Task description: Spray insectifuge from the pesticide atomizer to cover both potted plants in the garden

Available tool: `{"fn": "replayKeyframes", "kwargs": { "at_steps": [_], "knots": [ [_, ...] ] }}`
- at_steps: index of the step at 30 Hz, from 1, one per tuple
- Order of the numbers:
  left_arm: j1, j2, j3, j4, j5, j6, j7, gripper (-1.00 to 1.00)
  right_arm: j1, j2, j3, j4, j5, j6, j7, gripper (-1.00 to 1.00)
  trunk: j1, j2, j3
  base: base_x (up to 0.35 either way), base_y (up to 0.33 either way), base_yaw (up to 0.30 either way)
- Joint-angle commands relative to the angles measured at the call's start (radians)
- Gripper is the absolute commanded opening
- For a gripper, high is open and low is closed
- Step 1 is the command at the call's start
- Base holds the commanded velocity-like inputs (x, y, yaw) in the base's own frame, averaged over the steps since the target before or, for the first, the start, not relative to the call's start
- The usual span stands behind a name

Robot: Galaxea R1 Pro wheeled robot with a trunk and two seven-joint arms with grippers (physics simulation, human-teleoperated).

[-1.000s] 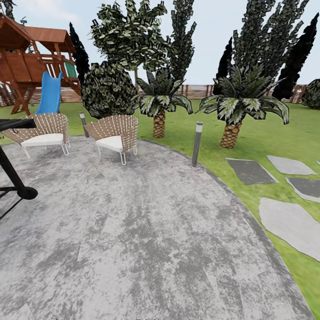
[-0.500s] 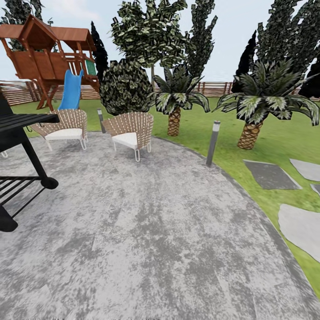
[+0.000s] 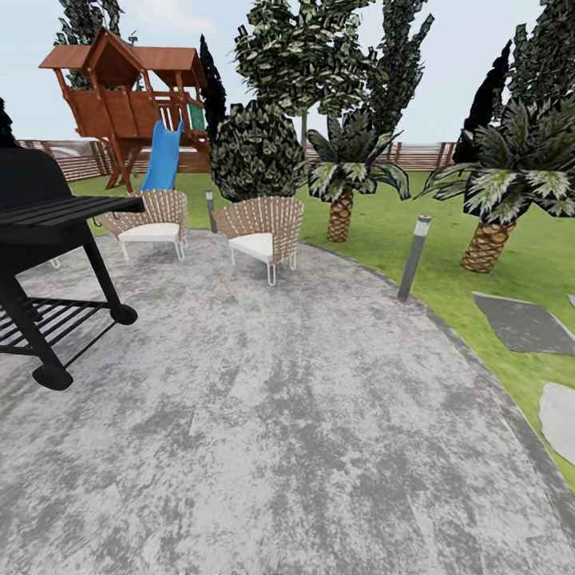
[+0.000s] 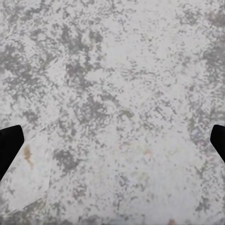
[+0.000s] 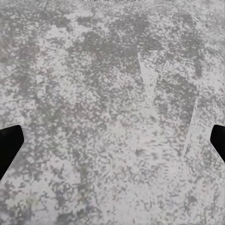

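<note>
A: Head view, left to right. The black grill (image 3: 48, 247) now fills the left edge, whole shelf and wheels in frame; a second ago we saw only part of it. The wooden playhouse (image 3: 128, 96) and blue slide (image 3: 164, 156) sit upper left, the two wicker chairs (image 3: 263, 228) left of centre, the light bollard (image 3: 413, 255) right of centre, and the palms (image 3: 511, 180) at the right.

B: Everything has slid rightward together. We read that as the camera turning left, not the things moving.

A: Agreed. The stepping stones (image 3: 523, 323) have nearly left the lower right.

B: The atomizer and potted plants?

A: We cannot place them; the frames show paved patio (image 3: 263, 431), lawn (image 3: 447, 231) and fence (image 3: 415, 156).

B: Grippers?

A: Left gripper (image 4: 112, 140): dark fingertips at opposite frame edges, spread wide, nothing between, over mottled paving. Right gripper (image 5: 112, 140): likewise spread and empty.

B: So we judge this a search turn; pickup not yet begun.
</note>
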Motion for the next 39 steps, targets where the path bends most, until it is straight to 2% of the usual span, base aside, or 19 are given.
{"fn": "replayKeyframes", "kwargs": {
  "at_steps": [1,39],
  "knots": [
    [-0.001,0.000,0.001,0.001,0.002,-0.003,-0.001,1.00,0.000,0.000,0.001,0.000,0.001,-0.002,-0.003,1.00,0.000,0.000,-0.002,0.000,0.000,0.228],
    [-0.001,0.000,0.001,0.002,0.002,-0.003,-0.001,1.00,0.000,0.000,-0.001,-0.003,0.000,-0.004,-0.005,1.00,0.000,0.000,-0.020,0.000,0.000,0.272]
  ]
}}
